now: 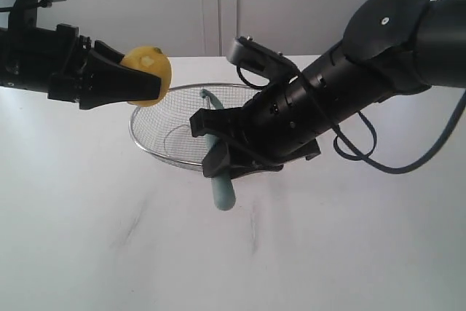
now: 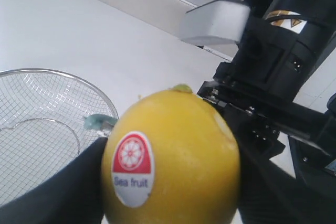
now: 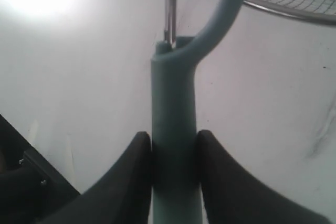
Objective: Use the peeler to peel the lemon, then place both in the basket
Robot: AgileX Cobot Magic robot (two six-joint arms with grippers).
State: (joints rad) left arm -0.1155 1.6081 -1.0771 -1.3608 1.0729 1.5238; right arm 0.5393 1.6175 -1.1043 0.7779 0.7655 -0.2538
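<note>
The left gripper (image 1: 138, 81) is clamped on the lemon (image 1: 151, 67), its jaws wide around the fruit. It holds the lemon in the air over the far left part of the desk (image 1: 109, 238), just outside the left rim of the basket (image 1: 164, 118). The right gripper (image 1: 218, 154) is clamped on the handle of the peeler (image 1: 222, 191), held above the desk at the basket's near rim.

Progress, as I judge it: both things are picked up, but peeling has not visibly begun. The lemon skin that shows in the left wrist view looks whole, with a round sticker (image 2: 132, 166) on it; the far side is hidden. The blade and the lemon are well apart. Neither thing is in the basket. What is left is to bring blade to fruit, peel, and set both down in the basket.

The peeler's long axis runs almost straight up the exterior view. Its butt end sticks out below the jaws toward the near edge of the desk, and its curved head (image 3: 220, 9) points away toward the basket, arching over the rim. How steeply it tilts I cannot tell. The lemon's stem nub points up, and the sticker faces back along the left arm.
</note>
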